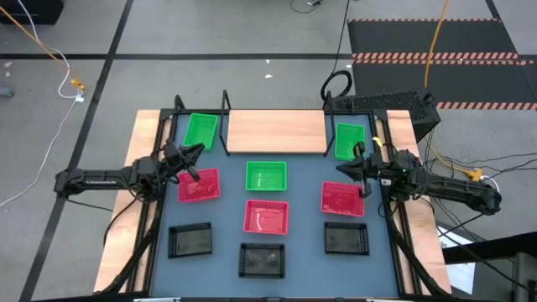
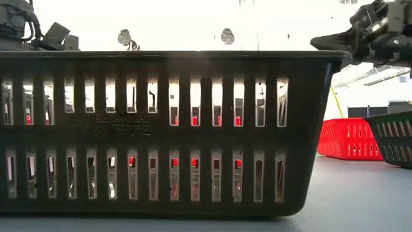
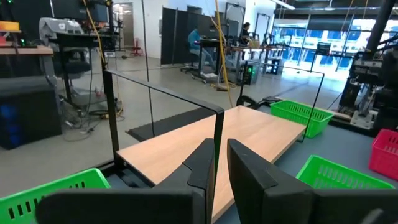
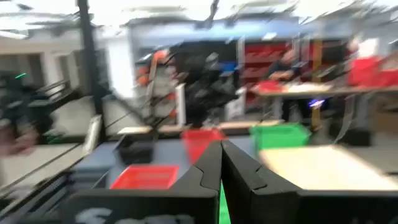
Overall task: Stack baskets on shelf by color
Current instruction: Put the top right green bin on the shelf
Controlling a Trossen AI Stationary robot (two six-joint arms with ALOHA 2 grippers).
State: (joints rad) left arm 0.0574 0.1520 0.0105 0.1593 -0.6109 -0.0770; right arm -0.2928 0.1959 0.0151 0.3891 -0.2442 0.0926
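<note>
The shelf, a light-wood board in a black frame, lies at the table's far middle. Green baskets rest on their bases at its left and right and in front of it. Three pink-red baskets sit mid-table, and three black ones stand near the front edge. My left gripper hovers between the left green and pink-red baskets, fingers almost together and empty. My right gripper hovers shut and empty by the right green basket.
The shelf's thin black posts rise at its corners. Wooden side strips flank the blue-grey tabletop. In the low view the front black basket blocks most of the sight. People sit at desks far behind the table.
</note>
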